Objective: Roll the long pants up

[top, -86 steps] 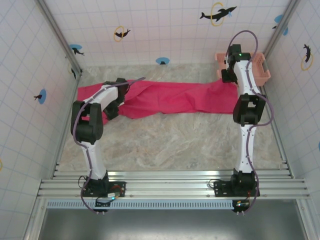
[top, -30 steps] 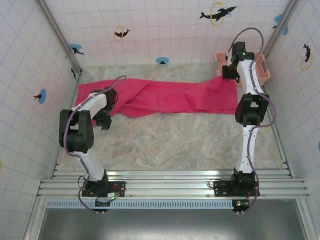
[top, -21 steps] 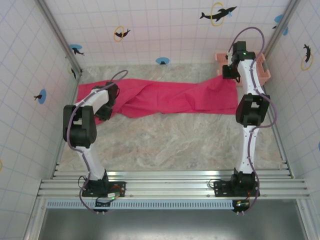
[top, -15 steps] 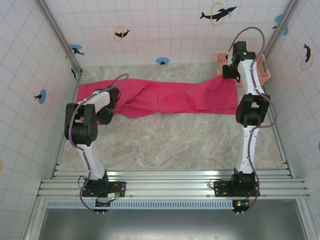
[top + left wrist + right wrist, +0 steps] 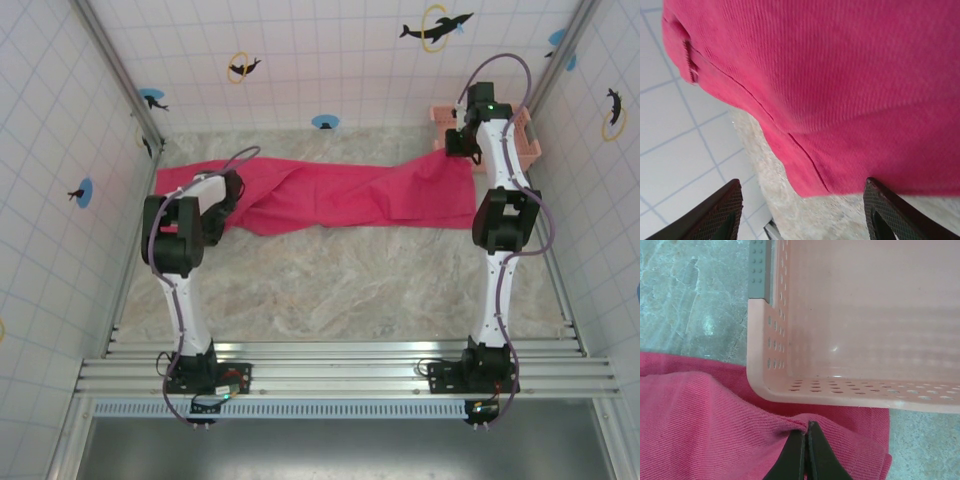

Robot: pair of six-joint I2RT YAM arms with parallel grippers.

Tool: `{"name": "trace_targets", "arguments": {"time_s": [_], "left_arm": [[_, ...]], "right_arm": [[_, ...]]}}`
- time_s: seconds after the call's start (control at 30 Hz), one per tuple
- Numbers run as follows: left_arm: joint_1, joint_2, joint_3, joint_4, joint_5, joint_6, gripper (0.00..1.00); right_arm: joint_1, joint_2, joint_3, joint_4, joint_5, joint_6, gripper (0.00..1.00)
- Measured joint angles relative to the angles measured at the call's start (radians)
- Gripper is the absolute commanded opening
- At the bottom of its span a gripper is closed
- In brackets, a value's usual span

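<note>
Left arm swung inward, left jaws partly closed; right wrist view reveals right jaws pinching the long pants.

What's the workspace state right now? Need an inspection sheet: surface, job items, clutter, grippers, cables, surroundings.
Surface: marbled beige tabletop, bare in front of the arms.
Job's things: bright pink-red fabric long pants, spread left to right along the far side, not rolled.
Clutter: salmon-pink perforated plastic basket in the far right corner, nothing seen inside; the pants' end touches its near wall.
Grippers: left gripper open at the pants' left end, nothing held; right gripper shut on a pinch of the long pants beside the basket.
Cables: purple cables loop above both arms, no snag seen.
Surroundings: white tiled walls with dolphin stickers; aluminium rails under the arm bases.
</note>
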Motion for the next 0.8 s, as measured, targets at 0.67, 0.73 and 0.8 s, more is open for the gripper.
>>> {"name": "trace_targets", "arguments": {"time_s": [0.67,0.73,0.8], "left_arm": [[0.024,0.030,0.039,-0.117,0.070,0.013,0.67],[0.024,0.032,0.039,-0.126,0.068,0.013,0.67],[0.023,0.032,0.039,-0.130,0.066,0.018,0.67]], "right_arm": [[0.000,-0.061,-0.012,0.006,-0.008,0.000,0.00],[0.000,-0.074,-0.023,0.006,-0.009,-0.001,0.00],[-0.002,-0.094,-0.045,0.011,-0.011,-0.002,0.00]]}}
